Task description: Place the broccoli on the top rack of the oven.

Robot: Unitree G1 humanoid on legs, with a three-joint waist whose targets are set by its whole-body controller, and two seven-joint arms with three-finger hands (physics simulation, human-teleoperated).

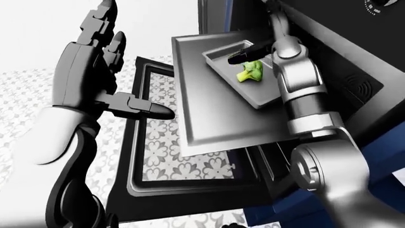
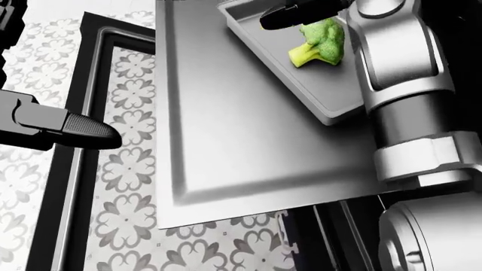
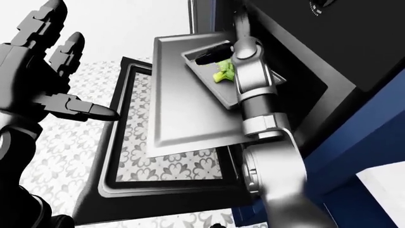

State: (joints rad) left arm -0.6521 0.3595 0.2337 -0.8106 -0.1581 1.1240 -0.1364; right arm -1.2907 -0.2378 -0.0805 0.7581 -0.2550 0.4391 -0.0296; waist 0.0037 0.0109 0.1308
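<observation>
The broccoli (image 2: 319,40) lay in a shallow tray (image 2: 331,104) on the oven's pulled-out rack (image 2: 226,141); the right hand (image 2: 301,14) hovered just above, fingers apart. The left hand (image 1: 95,61) stood well aside, fingers spread.

My right hand (image 2: 301,14) — head view's top edge crops it, only one dark finger shows. Forearm covers the tray's (image 2: 320,107) right side. Oven knob (image 1: 378,5) markings — too small to read.
</observation>
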